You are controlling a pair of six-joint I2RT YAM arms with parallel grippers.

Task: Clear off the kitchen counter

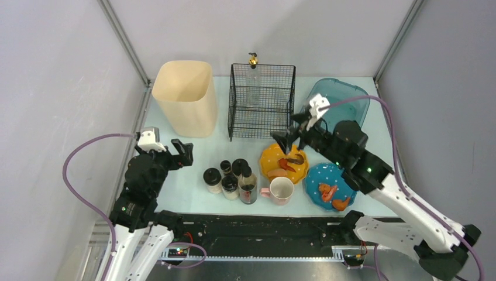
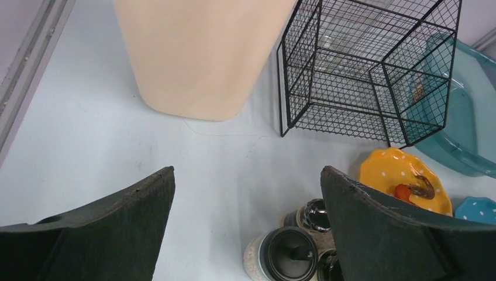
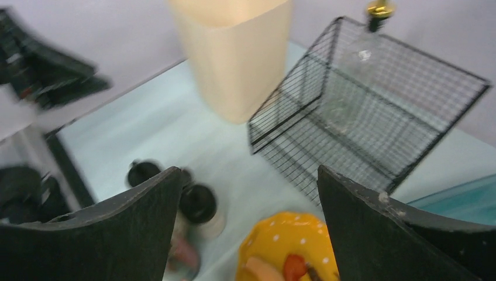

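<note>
Top external gives me the surface (image 1: 210,151) lying with its long axis left to right, black rail along the near edge by the arm bases. On it stand a bin (image 1: 186,96), wire basket (image 1: 261,99), tub (image 1: 345,99), jars (image 1: 231,178), mug (image 1: 281,189), orange plate (image 1: 275,161) and blue plate (image 1: 319,178). My left end effector (image 1: 182,151) hangs over the left side, fingers apart and empty. The right end effector (image 1: 290,133), likewise spread, sits above the orange plate.

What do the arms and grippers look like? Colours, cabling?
Both arms: white lower links, black upper joints, small green lights. Left gripper and right gripper: black wedge-shaped fingers, white camera block behind each. Purple cable loops along each arm. No sleeves.
</note>
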